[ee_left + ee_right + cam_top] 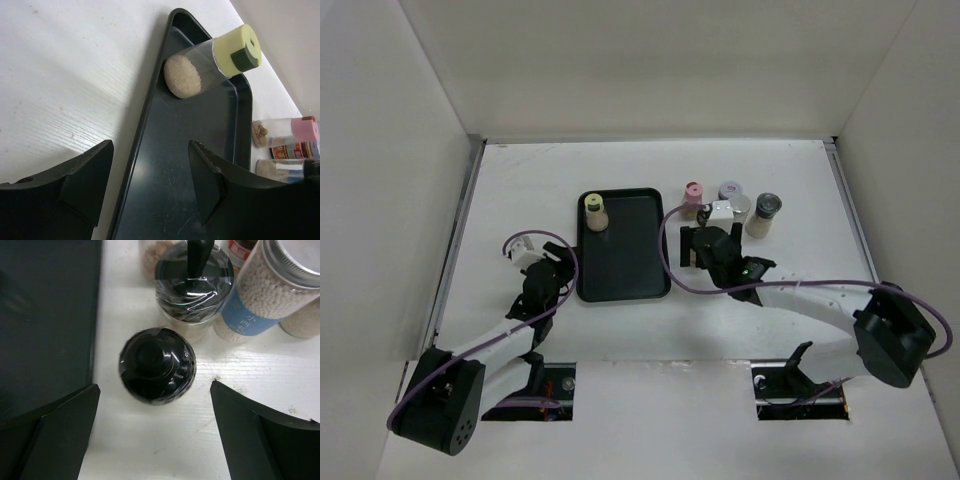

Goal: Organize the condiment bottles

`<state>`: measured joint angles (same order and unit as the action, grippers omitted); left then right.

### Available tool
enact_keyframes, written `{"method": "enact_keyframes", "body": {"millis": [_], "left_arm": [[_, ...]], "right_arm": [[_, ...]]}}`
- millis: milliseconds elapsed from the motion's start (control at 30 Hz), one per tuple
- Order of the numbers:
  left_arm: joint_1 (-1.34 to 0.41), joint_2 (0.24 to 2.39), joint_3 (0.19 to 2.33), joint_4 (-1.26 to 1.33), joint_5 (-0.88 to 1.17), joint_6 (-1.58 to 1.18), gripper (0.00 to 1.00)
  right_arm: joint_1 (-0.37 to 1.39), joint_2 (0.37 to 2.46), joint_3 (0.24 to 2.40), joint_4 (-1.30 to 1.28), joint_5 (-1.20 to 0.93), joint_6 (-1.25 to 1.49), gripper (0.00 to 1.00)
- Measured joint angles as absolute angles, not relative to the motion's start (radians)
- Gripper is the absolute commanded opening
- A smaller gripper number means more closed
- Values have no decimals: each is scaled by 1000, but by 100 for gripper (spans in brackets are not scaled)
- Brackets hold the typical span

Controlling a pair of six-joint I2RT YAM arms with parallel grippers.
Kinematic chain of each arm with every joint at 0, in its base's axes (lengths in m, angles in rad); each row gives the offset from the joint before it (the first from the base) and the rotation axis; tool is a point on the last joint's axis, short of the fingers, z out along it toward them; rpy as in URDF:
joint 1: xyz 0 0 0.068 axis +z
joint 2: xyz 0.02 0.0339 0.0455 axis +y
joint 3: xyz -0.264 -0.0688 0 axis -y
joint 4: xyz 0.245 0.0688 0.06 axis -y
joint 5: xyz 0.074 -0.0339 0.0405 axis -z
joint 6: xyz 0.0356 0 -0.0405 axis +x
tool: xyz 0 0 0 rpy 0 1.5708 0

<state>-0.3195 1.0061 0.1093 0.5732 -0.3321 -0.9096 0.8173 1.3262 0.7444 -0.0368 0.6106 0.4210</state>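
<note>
A cream-capped condiment bottle (596, 212) (210, 65) stands in the far left corner of the black tray (625, 265) (170, 165). The others cluster right of the tray: a pink-capped one (694, 196) (290, 131), a grey-capped one (730, 191) and a silver-capped one (766, 214). In the right wrist view a black-capped jar (156, 365) stands on the table just ahead of my right gripper (155, 390) (703, 238), which is wide open. Behind it are a film-wrapped black-lidded jar (194, 277) and a blue-labelled jar (270, 287). My left gripper (150, 150) (558, 262) hovers open and empty over the tray's left rim.
White walls enclose the table (800, 170) on three sides. A purple cable (670, 255) from the right arm loops over the tray's right edge. The tray's rim (92, 315) lies close to the left of my right gripper's left finger.
</note>
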Motion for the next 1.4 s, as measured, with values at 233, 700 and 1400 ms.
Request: {"method": "enact_keyframes", "body": {"millis": [233, 700, 1400], "left_arm": [[-314, 1005, 109, 575, -313, -909, 60], [-314, 1012, 109, 581, -304, -909, 60], [-308, 1023, 109, 595, -302, -909, 60]], "right_arm": [[770, 1448, 759, 39, 614, 410, 84], [773, 1431, 737, 131, 631, 387, 53], [852, 2030, 1453, 205, 527, 300, 52]]}}
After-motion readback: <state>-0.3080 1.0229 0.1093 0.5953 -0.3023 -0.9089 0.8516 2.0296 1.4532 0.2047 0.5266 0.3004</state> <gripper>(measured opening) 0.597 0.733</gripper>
